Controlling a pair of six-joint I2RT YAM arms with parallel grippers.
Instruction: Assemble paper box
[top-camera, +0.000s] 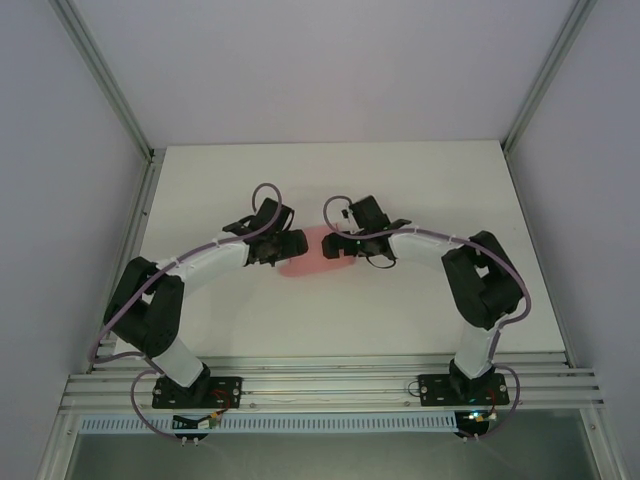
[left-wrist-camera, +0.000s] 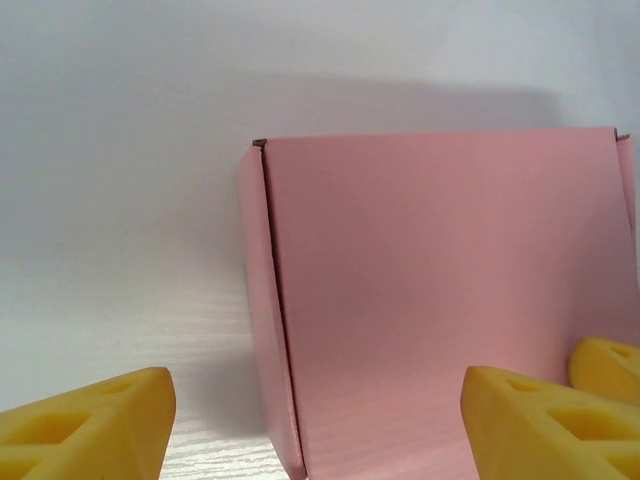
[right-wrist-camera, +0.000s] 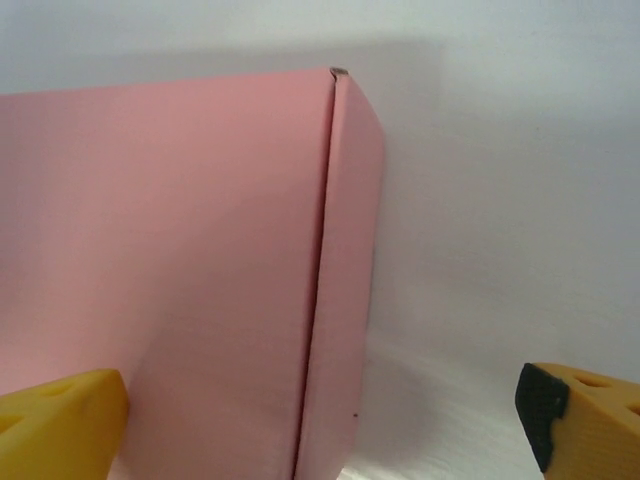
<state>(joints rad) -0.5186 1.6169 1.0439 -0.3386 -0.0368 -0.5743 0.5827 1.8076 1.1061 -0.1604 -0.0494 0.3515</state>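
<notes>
The paper box is seen lying flat near the middle of the white table, folded shut, and it is flanked by both arms. The left gripper is placed at its left end and the right gripper at its right end, so the pink card is framed between the two. From the left wrist, the closed top and one narrow side wall of the box are shown. The yellow left fingers are held wide apart, one clear of the box with bare table between, the other set in front of the pink top. Whether that one touches cannot be told, but the left jaws are parted and nothing is clamped. From the right wrist, much the same is offered. Of the right fingers, one is set before the pink panel and the other is kept well off to the side over bare table, so these jaws are spread wide too, with nothing pinched.
</notes>
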